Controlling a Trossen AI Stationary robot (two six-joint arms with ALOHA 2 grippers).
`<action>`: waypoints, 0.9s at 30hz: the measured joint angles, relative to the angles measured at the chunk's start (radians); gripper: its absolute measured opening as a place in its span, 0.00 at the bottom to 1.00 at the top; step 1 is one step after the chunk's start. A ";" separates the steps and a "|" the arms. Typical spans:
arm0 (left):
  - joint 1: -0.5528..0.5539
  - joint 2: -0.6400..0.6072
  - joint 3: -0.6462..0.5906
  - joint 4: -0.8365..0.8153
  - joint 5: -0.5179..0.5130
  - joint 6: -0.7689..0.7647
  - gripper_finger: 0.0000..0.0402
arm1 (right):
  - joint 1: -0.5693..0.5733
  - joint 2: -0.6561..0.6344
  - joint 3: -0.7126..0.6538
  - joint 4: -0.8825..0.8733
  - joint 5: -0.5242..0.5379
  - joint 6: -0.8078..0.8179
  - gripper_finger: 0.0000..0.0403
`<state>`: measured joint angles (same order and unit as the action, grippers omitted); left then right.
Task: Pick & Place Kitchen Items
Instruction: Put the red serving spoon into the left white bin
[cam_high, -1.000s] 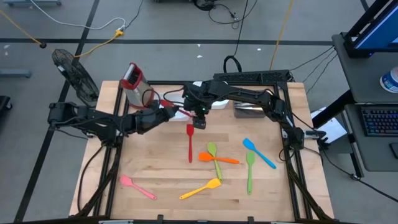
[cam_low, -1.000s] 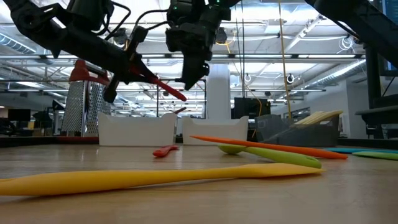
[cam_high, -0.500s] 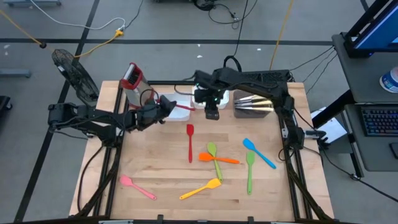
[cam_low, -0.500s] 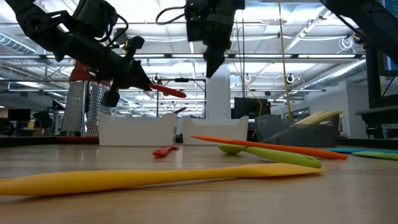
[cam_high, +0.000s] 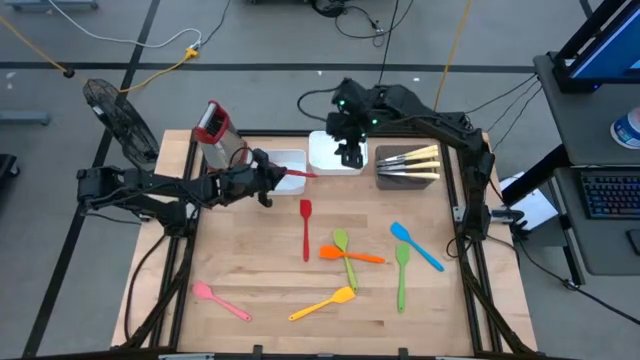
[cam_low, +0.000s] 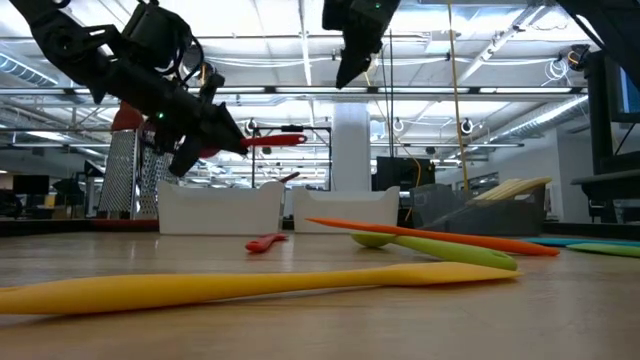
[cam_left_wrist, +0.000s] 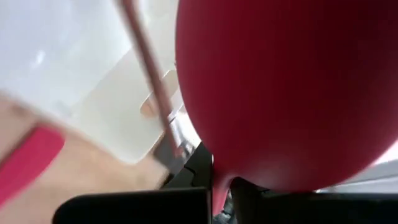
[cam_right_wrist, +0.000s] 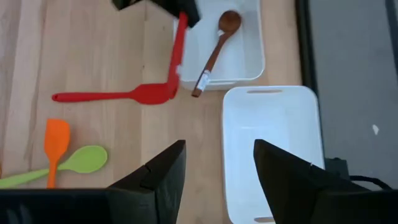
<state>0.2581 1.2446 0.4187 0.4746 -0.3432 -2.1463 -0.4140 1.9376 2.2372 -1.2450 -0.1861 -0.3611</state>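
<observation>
My left gripper (cam_high: 270, 181) is shut on a red utensil (cam_low: 275, 139) above the left white tray (cam_high: 290, 160), where a brown spoon (cam_right_wrist: 216, 42) lies. High over the right white tray (cam_right_wrist: 270, 143) my right gripper (cam_right_wrist: 217, 168) stands open, with nothing between its fingers. On the table lie a red spatula (cam_high: 305, 228), an orange spatula (cam_high: 352, 255), two green spoons (cam_high: 343, 248) (cam_high: 402, 275), a blue one (cam_high: 415, 245), a yellow spatula (cam_high: 325, 303) and a pink one (cam_high: 220, 300). Pale-handled knives (cam_high: 410, 160) rest in the dark tray. My left gripper pinches the red utensil between its two fingers near one end (cam_left_wrist: 217, 186); that end fills the left wrist view, and it is the broad, rounded head. The long thin part (cam_right_wrist: 178, 50) sticks out about level toward the table's right, clear of the tray.
A red-topped metal box (cam_high: 212, 135) stands at the far left corner beside the left tray. The dark tray (cam_high: 385, 180) sits at the far right, next to the right white tray. Bare wood lies at the near left and between the trays and the loose utensils.
My right gripper has risen and gone from beside the red spatula toward the far edge, ending over the right white tray. My left gripper has rolled its wrist and edged toward the left tray; the red utensil, which slanted downward, now lies about level.
</observation>
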 joint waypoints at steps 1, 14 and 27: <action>0.003 0.000 0.000 -0.007 0.034 -0.036 0.04 | -0.004 -0.002 0.000 0.002 -0.001 0.000 0.45; 0.139 0.000 0.081 -0.216 0.205 -0.175 0.04 | -0.024 0.004 -0.086 0.040 -0.056 0.024 0.45; 0.248 0.019 0.110 -0.295 0.484 -0.209 0.04 | -0.027 0.001 -0.139 0.048 -0.102 0.027 0.45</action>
<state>0.5063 1.2633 0.5289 0.1799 0.1405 -2.3556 -0.4412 1.9385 2.0979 -1.1971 -0.2884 -0.3344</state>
